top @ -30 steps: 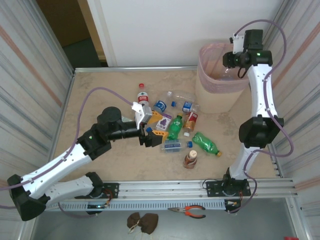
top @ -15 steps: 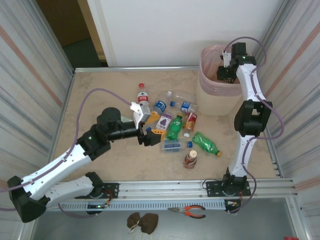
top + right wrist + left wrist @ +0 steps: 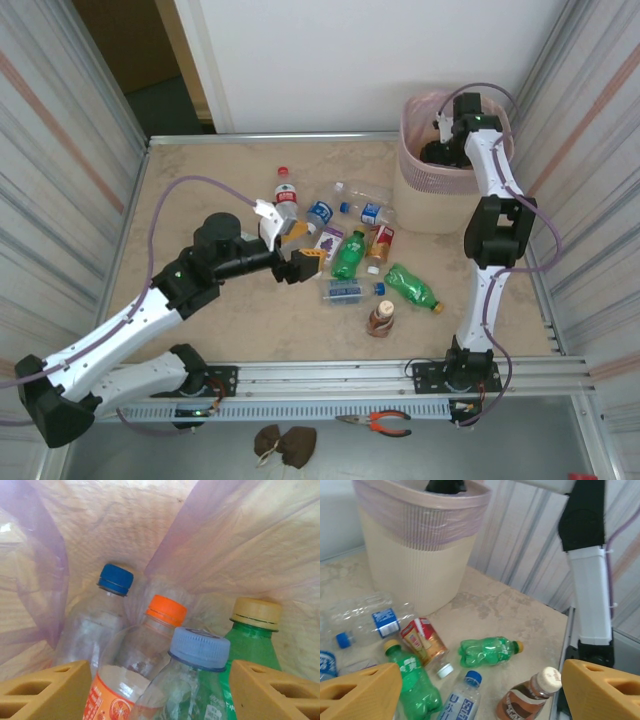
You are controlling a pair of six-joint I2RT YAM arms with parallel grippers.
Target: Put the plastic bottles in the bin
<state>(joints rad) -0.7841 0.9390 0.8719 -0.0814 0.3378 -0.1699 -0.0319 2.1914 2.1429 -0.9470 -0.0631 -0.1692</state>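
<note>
Reaching down into the bin (image 3: 425, 205), the right hand (image 3: 157, 680) is hanging with its fingers spread wide. A clear bottle with a pale blue cap (image 3: 199, 652) is lying between them, and neither finger is visibly pressing on it. Judging by that gap, the bottle is being let go rather than gripped. Around it, inside the bin's pink liner (image 3: 240, 540), an orange-capped bottle (image 3: 162, 625), a dark-blue-capped clear bottle (image 3: 107, 605) and a green bottle with a tan cap (image 3: 255, 635) are standing crowded together, necks up. The bin's narrow walls are probably leaving them no room to tip over.

Outside the bin, on the bench (image 3: 200, 180) toward the left arm's side, the other plastic bottles are lying on their sides in a loose scatter. Nearest the bin's foot are a crushed clear bottle (image 3: 370, 622) and a red-labelled bottle (image 3: 422, 640). Farther out are a green bottle with an orange cap (image 3: 485, 652) and a brown bottle with a cream cap (image 3: 527, 700). The left hand (image 3: 295, 252) is hovering at the edge of the scatter farthest from the bin. Its fingers are wide apart with nothing between them, seemingly lining up for a pick.
</note>
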